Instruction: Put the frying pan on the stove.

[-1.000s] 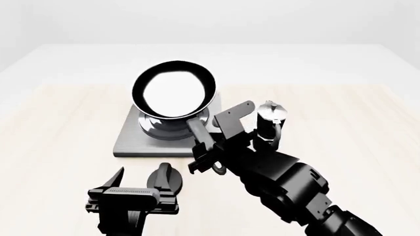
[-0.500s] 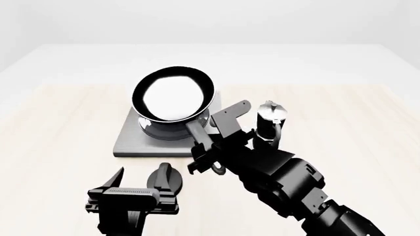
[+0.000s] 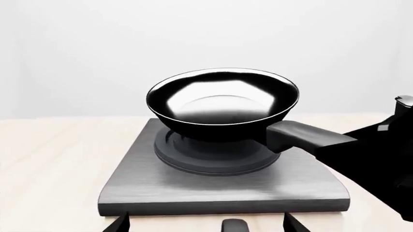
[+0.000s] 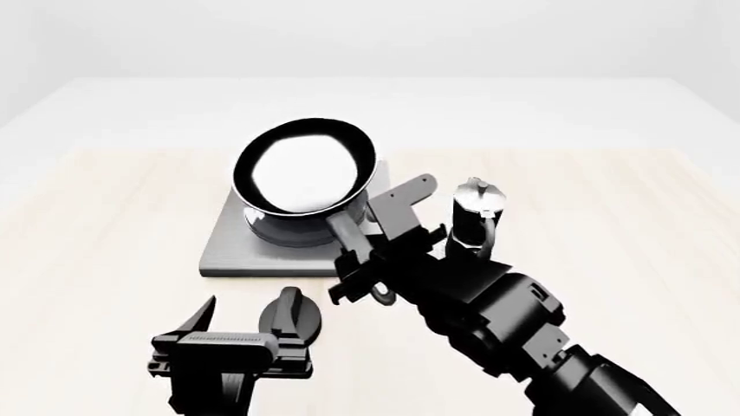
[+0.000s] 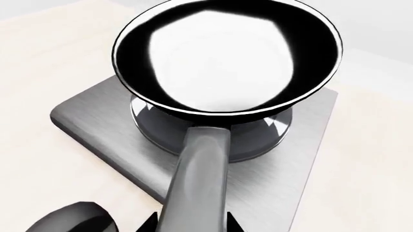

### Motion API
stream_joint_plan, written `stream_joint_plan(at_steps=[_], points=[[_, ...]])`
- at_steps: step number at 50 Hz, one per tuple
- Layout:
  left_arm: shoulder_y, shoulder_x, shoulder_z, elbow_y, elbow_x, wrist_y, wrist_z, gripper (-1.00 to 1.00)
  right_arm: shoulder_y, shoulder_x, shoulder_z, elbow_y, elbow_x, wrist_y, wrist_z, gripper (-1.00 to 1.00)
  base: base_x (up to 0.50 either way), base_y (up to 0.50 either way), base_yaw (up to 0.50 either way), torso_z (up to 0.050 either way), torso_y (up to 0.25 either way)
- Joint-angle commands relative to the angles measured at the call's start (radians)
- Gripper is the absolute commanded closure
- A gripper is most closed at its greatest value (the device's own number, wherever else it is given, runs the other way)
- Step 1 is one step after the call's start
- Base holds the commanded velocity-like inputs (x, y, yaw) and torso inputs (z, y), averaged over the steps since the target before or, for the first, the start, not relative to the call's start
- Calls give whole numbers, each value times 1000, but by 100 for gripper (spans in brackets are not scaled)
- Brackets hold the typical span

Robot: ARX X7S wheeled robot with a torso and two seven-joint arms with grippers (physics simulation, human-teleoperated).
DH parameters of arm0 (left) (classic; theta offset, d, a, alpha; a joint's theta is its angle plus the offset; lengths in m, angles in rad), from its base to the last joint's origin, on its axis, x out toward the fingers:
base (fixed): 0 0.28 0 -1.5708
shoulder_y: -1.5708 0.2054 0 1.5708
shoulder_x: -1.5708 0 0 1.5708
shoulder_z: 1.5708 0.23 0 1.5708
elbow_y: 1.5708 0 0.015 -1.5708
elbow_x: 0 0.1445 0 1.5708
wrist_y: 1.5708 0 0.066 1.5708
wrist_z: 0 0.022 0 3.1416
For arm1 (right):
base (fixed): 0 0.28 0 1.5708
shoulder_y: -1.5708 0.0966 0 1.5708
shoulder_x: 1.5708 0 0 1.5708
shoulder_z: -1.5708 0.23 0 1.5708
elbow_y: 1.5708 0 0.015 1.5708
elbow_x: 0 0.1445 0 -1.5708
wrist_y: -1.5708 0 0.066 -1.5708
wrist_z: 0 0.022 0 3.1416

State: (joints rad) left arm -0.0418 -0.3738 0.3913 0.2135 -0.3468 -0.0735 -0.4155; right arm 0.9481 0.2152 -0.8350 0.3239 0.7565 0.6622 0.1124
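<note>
Right gripper (image 4: 373, 249): clamped on the handle of the frying pan (image 4: 304, 172), which has sunk lower over the last second, now just above or touching the stove (image 4: 237, 243) rings near the table's far edge; release pending.

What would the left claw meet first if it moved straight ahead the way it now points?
Probably the small black knob lying just ahead of the left claw, then the stove's near edge. Depth is unclear, so the claw might pass above the knob.

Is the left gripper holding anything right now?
No. The left gripper hangs open and empty near the knob, apart from the pan.
</note>
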Motion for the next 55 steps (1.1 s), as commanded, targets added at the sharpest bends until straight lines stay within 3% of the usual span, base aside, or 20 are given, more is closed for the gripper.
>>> stream_joint_plan(at_steps=[1, 2, 3, 31, 55], points=[[5, -1, -1, -6, -3, 11, 0, -100, 31, -16, 22, -4, -50, -10, 7, 100, 0, 0, 0, 0, 0], [5, -1, 0, -8, -3, 11, 0, -100, 31, -16, 20, -2, -53, -13, 8, 100, 0, 0, 0, 0, 0], [5, -1, 0, -9, -2, 11, 0, -100, 31, -18, 20, 3, -56, -13, 13, -100, 0, 0, 0, 0, 0], [-5, -11, 2, 13, -10, -7, -9, -100, 0, 10, 41, -48, -56, -50, 62, -100, 0, 0, 0, 0, 0], [-39, -41, -5, 113, -15, -98, -53, -100, -230, 178, 140, -421, -60, -213, 219, -100, 0, 0, 0, 0, 0]])
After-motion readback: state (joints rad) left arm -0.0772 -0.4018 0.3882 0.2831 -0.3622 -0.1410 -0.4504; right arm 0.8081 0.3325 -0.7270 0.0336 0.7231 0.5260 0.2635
